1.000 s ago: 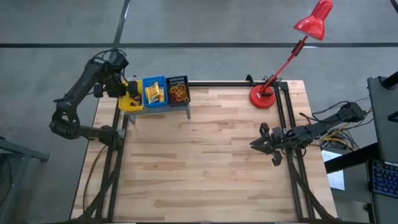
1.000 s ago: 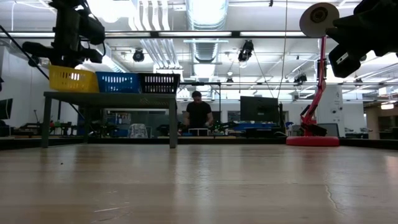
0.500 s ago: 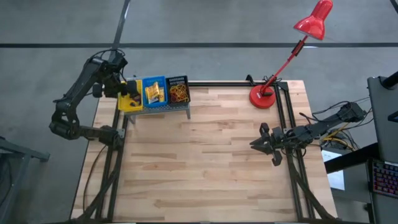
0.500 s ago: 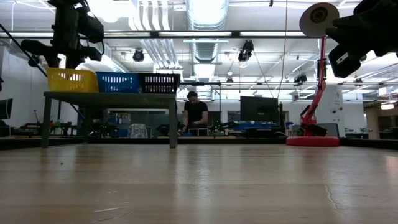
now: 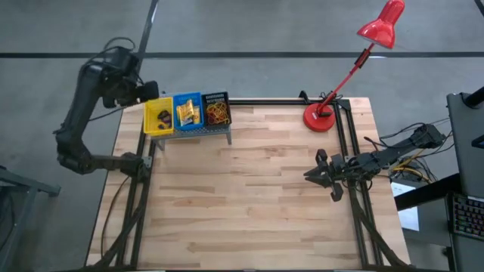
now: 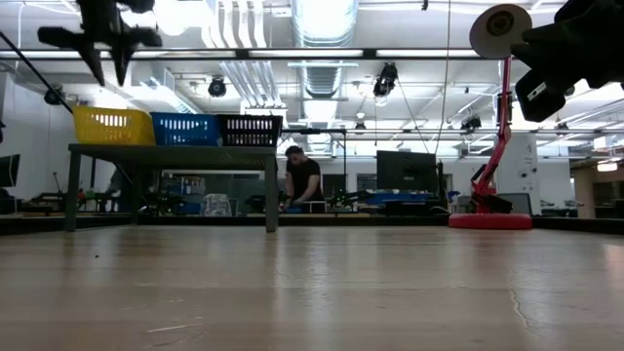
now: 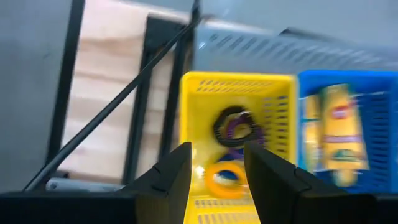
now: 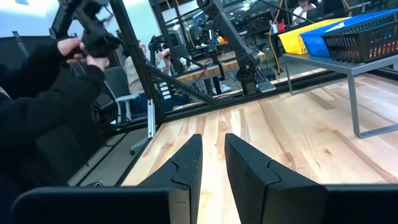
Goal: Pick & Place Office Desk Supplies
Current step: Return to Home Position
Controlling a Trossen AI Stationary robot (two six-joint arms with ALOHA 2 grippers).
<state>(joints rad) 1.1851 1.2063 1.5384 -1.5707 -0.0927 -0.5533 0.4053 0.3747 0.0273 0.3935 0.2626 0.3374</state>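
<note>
Black, purple and orange rings lying in the yellow bin on the shelf, left fingers hovering spread and empty above that bin, right fingers hanging slightly apart, well away from it

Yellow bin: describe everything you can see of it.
The yellow bin is a small square basket, plastic by its look, with slotted mesh walls and an open top. It stands upright at the left-arm end of the grey shelf, right beside the blue bin. Inside lie dark and purple rings and an orange ring. The left hand, open, hangs above it without touching.
</note>
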